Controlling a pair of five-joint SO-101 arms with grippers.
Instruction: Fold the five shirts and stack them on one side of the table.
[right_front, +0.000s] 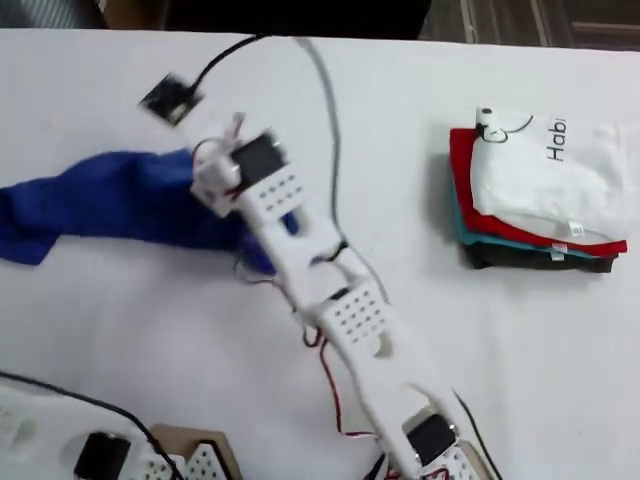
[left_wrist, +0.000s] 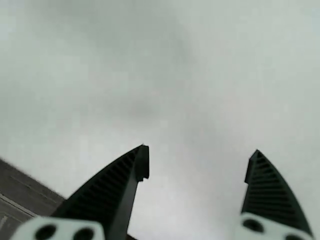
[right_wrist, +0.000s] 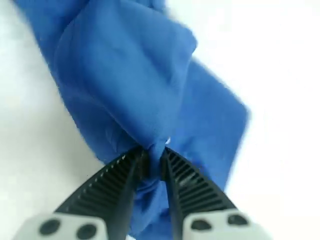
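On white table (right_front: 470, 350), right gripper (right_wrist: 152, 152) clamped tight on crumpled blue fabric shirt (right_wrist: 125, 75); left gripper (left_wrist: 200, 162) spread wide, holding nothing; stack of 4 folded shirts (right_front: 540, 200) well apart.

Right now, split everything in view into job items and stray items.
Job:
blue shirt, pinched in the right gripper
stack of folded shirts, white on top
left gripper, open

Stray:
none on the table
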